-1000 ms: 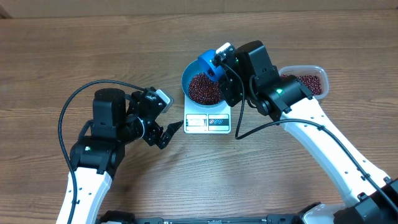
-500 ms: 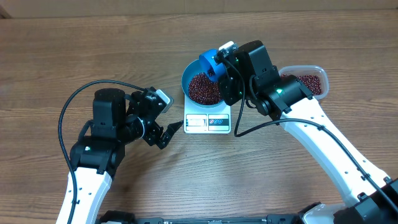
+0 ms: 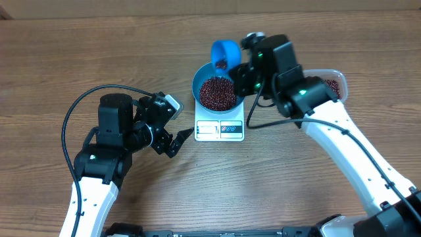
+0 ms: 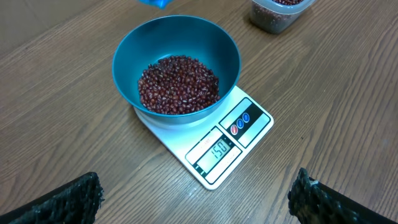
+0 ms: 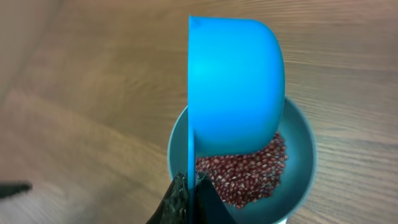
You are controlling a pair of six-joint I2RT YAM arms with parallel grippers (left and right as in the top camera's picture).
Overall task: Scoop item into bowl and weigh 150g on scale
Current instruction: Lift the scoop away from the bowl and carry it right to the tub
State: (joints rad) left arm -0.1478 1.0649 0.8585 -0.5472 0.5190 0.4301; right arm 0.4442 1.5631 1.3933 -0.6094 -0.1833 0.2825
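While the right gripper [image 5: 188, 198] pinches the blue scoop [image 3: 225, 52], tipped sideways above the bowl's [image 3: 197, 84] far rim, the beans [image 3: 217, 93] lie directly beneath, bowl resting on the scale [image 3: 219, 130]. The left gripper [image 3: 179, 140], spread wide, sits farther off, left of the scale.

A brown wood-grain table [image 3: 99, 46] fills the whole frame. A small blue scoop [image 3: 225, 52] shows just above centre. A clear plastic tub [image 3: 337, 78] stands near the upper right, partly hidden.

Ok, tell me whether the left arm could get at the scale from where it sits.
Probably yes: the left gripper is open and empty, with only bare table between it and the scale.
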